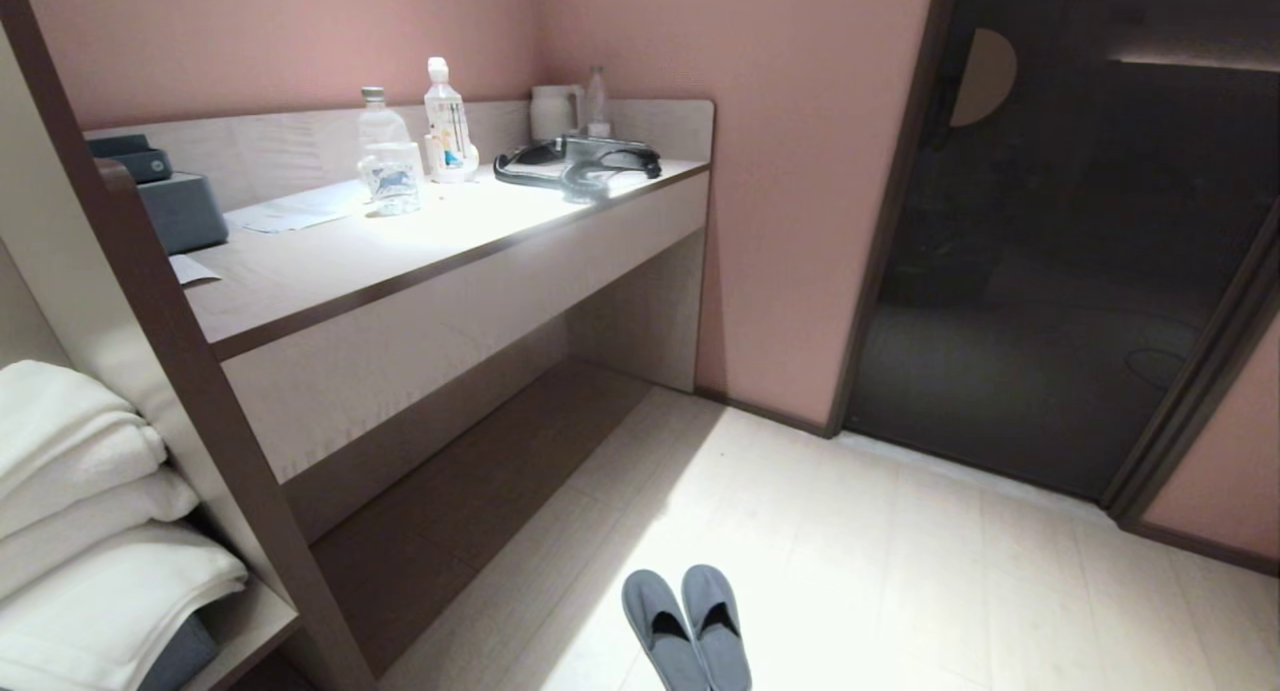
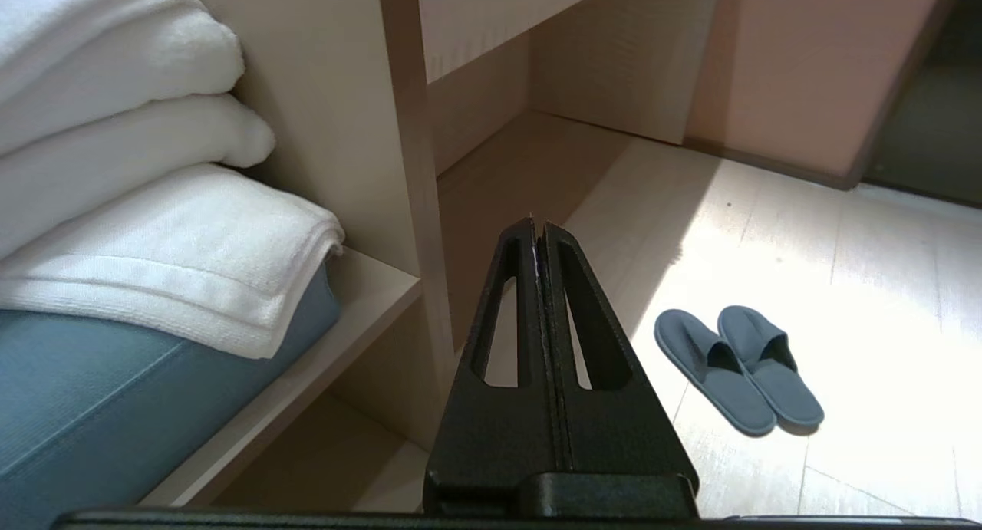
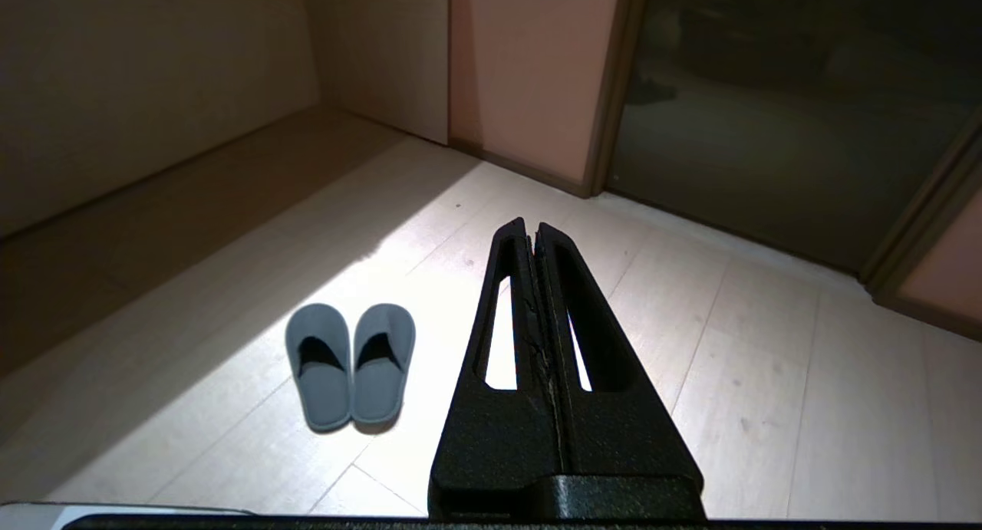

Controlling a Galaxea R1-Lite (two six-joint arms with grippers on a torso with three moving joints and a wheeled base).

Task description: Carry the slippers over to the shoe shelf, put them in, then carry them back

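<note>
Left gripper [image 2: 538,225] and right gripper [image 3: 531,225] are each shown with fingers pressed together, nothing held, raised above the pale floor [image 1: 900,571]. The slippers [image 1: 686,626] are seen side by side on the floor, heels touching, near the desk counter [image 1: 400,261], well apart from both grippers.

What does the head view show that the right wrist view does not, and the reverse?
Only the head view shows the pale desk counter with clear plastic bottles on it, and the stack of folded white towels at the left. Only the right wrist view shows the right hand, a black two-fingered part, shut and empty above the floor. Both show the pair of grey-blue fabric slippers side by side on the pale plank floor, the pink wall and the dark glass door.
</note>
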